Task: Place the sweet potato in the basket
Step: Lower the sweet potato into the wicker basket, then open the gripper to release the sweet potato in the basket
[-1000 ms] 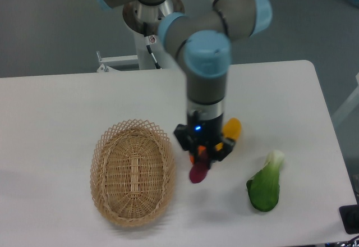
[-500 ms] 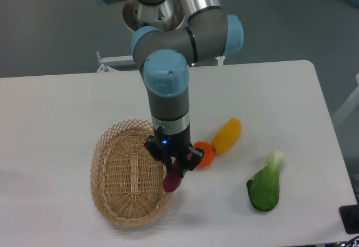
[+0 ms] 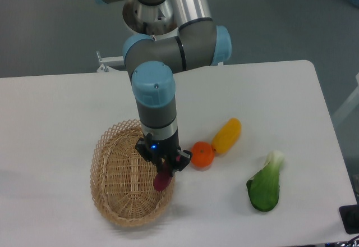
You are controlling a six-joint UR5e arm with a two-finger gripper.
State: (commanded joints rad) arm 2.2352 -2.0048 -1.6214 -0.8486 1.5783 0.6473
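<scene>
One camera view shows most of the table. The gripper [image 3: 163, 167] is closed on the sweet potato [image 3: 161, 180], which hangs with one end down, above the right part of the basket [image 3: 115, 205], near its rim. To do this step well, I think the arm should go a little more toward the middle of the basket and lower before the fingers open, so the sweet potato does not hit the rim and roll out. The orange [image 3: 202, 154] lies just beside the basket, outside it.
</scene>
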